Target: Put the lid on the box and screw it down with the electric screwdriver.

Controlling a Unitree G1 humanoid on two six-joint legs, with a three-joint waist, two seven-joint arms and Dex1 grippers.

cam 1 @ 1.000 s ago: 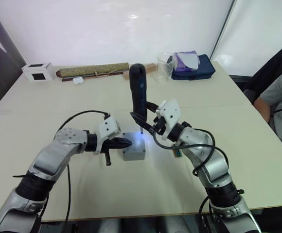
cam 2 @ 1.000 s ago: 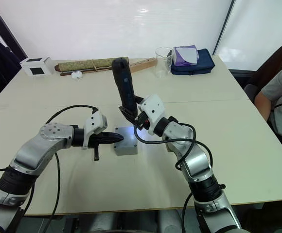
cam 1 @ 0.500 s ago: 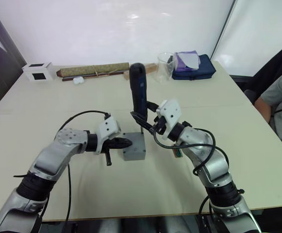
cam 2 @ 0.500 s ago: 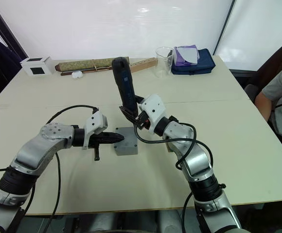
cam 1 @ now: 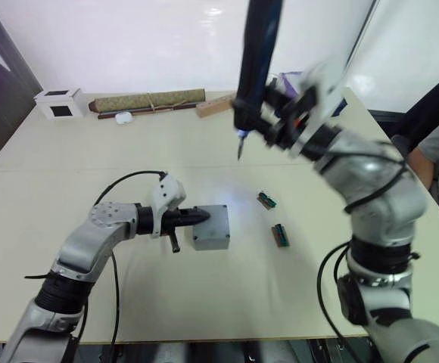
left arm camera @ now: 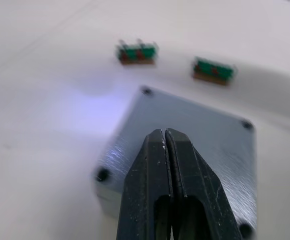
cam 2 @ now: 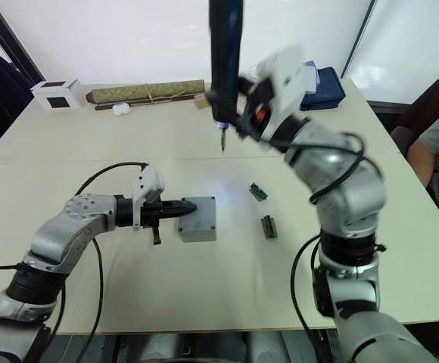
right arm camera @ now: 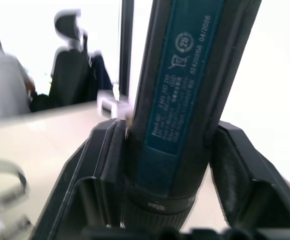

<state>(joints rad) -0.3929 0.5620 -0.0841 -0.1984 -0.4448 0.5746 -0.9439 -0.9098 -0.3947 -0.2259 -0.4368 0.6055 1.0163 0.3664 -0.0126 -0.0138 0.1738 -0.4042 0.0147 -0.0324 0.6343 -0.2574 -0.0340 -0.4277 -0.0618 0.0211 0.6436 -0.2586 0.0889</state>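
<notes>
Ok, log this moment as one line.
left gripper: shut, on lid | right gripper: holds electric screwdriver raised above table | box: lidded

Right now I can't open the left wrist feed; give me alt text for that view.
The left gripper, fingers pressed together, rests on the grey square metal lid, which sits on the box with dark screw holes at its corners. Beyond it, two small green-brown bit holders lie on the pale table.

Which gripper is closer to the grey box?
Left. The left gripper rests its shut fingers on the lid of the box; the right gripper holds the screwdriver high above.
</notes>
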